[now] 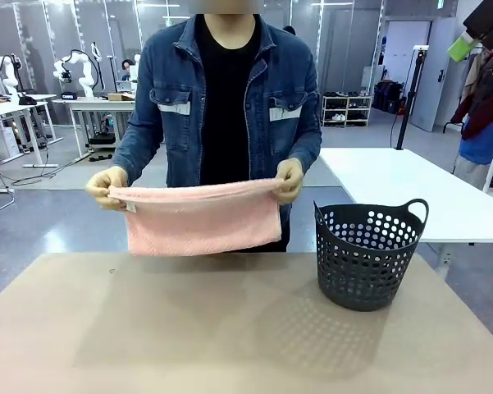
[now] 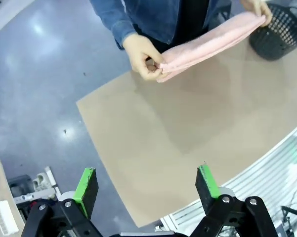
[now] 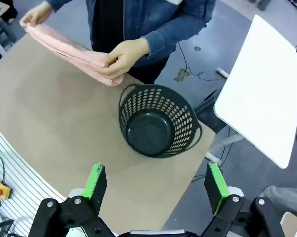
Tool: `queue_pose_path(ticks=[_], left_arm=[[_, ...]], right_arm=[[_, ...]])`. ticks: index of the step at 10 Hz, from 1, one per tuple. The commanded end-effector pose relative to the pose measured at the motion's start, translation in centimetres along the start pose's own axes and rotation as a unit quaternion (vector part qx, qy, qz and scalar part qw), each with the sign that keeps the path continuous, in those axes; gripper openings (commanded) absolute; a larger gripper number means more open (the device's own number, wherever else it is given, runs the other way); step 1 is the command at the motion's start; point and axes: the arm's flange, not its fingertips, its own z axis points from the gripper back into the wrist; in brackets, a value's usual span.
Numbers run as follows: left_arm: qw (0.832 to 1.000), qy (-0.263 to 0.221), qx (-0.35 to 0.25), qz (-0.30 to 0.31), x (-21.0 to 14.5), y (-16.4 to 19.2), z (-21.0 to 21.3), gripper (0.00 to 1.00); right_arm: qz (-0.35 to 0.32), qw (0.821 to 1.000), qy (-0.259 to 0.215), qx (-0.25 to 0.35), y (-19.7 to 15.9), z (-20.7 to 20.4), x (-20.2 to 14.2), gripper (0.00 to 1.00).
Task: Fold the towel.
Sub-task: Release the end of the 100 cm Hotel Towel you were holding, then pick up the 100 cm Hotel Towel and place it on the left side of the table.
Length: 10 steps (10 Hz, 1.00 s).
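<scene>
While the person at the far side holds it up, the count is 1 towel [image 1: 203,220], 1 basket [image 1: 369,258], 2 grippers, 2 human hands.

Towel is salmon-pink, doubled over and stretched level in the air at the far edge of the brown table [image 1: 230,336], in front of the person's denim jacket. First hand [image 1: 107,187] pinches the top corner at picture left. Second hand [image 1: 289,180] pinches the corner at picture right. Small white tag [image 1: 131,207] hangs just under the first hand. Can't tell whether the lower hem touches the tabletop.

Basket is dark perforated plastic with two loop handles. It stands upright on the table toward the robot's right, near the towel's end but apart from it. From the right wrist camera its inside is bare down to the dark floor. Tabletop between the arms and the towel is bare, so the basket is the one obstacle. 1 white table [image 1: 410,189] stands beyond the basket, apart from ours.

Left gripper [image 2: 146,175] has its fingers spread wide with nothing between the green pads. It sits high off the table's left side and looks across at the towel.

Right gripper [image 3: 154,173] is likewise released and gripping nothing. It hovers high over the table's edge with the basket ahead of it.
</scene>
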Motion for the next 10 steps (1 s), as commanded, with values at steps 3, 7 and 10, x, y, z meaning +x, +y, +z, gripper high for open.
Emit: queue_pose_path(ticks=[3,7,10], left_arm=[[1.0,0.0,0.0,0.0,0.0,0.0,0.0,1.0],[1.0,0.0,0.0,0.0,0.0,0.0,0.0,1.0],[1.0,0.0,0.0,0.0,0.0,0.0,0.0,1.0]], right_arm=[[0.0,1.0,0.0,0.0,0.0,0.0,0.0,1.0],[0.0,1.0,0.0,0.0,0.0,0.0,0.0,1.0],[0.0,1.0,0.0,0.0,0.0,0.0,0.0,1.0]])
